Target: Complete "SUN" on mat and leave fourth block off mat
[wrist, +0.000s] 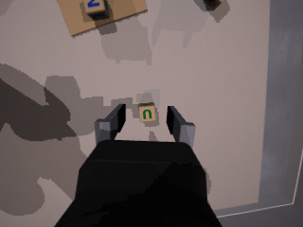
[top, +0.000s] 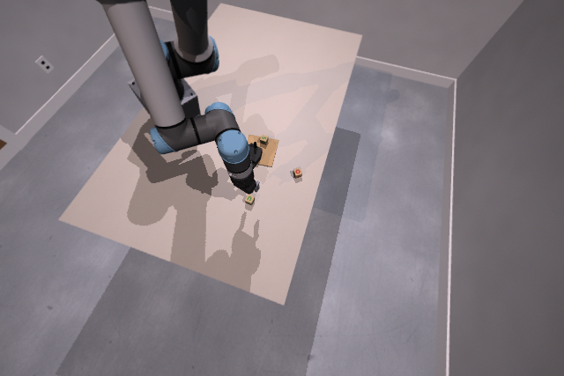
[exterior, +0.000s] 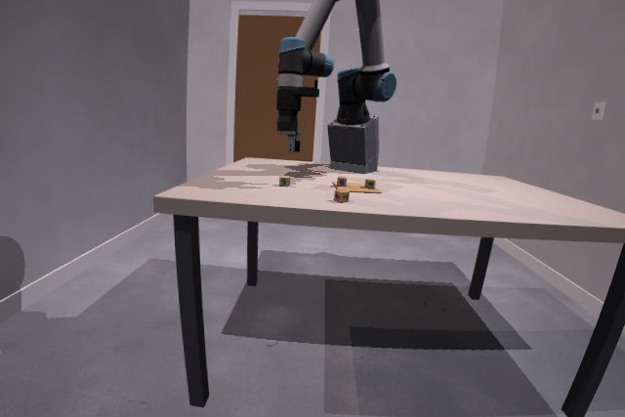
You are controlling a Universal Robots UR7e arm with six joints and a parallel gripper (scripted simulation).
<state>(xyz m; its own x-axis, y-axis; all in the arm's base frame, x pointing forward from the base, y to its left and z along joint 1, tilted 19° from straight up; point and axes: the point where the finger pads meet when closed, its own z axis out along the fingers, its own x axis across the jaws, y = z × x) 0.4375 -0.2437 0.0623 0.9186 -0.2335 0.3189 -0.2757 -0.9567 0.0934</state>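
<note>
A wooden block with a green U (top: 248,199) (exterior: 284,181) (wrist: 148,113) lies on the table, off the mat, letter on top. My gripper (top: 251,188) (exterior: 293,148) (wrist: 146,113) is open and empty and hangs well above this block; in the wrist view the block shows between the two fingers. The brown mat (top: 270,156) (exterior: 365,189) (wrist: 76,21) carries a block with a blue N (exterior: 342,181) (wrist: 97,7) and a block with a green S (top: 263,139) (exterior: 370,183). In the top view the arm hides the N block. A block with a red O (top: 297,173) (exterior: 341,195) (wrist: 213,4) lies off the mat.
The robot base (exterior: 353,145) stands at the back of the table (top: 218,248) (exterior: 454,205). The table's edge and the grey floor (wrist: 284,95) show to the right in the wrist view. A brown door (exterior: 257,89) is behind.
</note>
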